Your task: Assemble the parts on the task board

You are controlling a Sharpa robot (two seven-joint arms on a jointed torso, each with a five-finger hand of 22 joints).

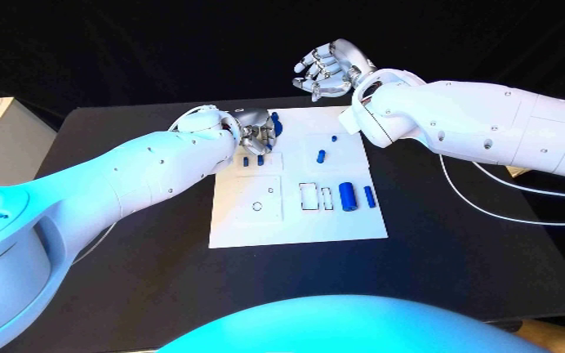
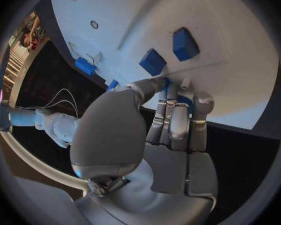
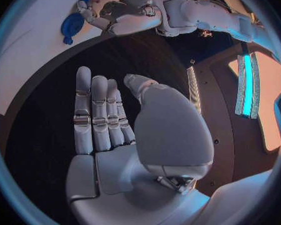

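Silver-fingered left hand [image 1: 251,135] curls at the far left corner of the flat white task board [image 1: 295,230], fingers closed around a small blue part [image 1: 265,134]. Raised beyond the board's far edge, the silver right hand [image 1: 327,69] holds nothing, fingers extended and apart. A blue cylinder [image 1: 348,195] lies on the board's near right.

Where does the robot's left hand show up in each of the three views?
Head view: left hand at the far left edge of the white plate task board.
Left wrist view: it rises through the middle, fingers on a blue part.
Right wrist view: it lies beyond the right hand.
Shared landmark: the board.
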